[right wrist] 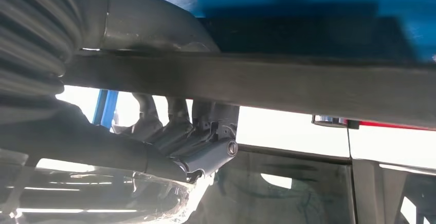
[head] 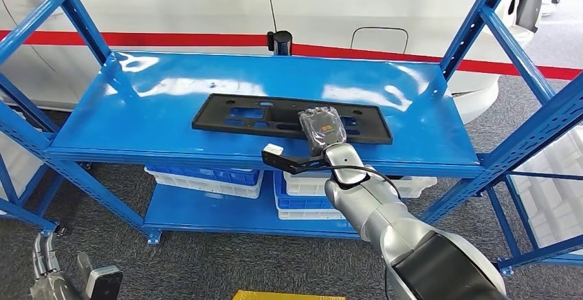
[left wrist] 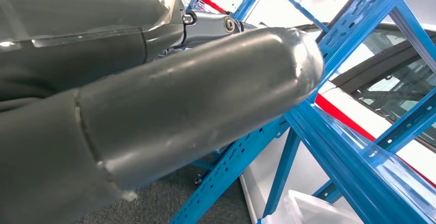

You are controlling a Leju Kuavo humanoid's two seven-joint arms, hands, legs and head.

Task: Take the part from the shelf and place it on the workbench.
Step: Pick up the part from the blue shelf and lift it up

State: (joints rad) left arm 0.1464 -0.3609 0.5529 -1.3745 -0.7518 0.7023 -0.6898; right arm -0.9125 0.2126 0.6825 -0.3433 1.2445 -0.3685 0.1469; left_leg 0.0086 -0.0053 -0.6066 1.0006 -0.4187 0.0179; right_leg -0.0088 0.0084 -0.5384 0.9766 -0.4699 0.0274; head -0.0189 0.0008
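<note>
Your right hand point(head: 323, 129) rests over the flat black plastic panel point(head: 275, 116) (grasp unclear), whose long axis runs left-right along the blue metal shelf point(head: 158, 107).

Shelf point(head: 137, 100): glossy bright blue, frame likewise. Part point(head: 234, 118) near its front edge: matt black. Right hand point(head: 323, 129): dark grey, orange patch on the back; arm point(head: 371, 207) silver. Bins point(head: 206, 179) beneath: white and blue. Car body point(head: 172, 11) behind: white, red stripe. Floor point(head: 206, 265): grey.
</note>
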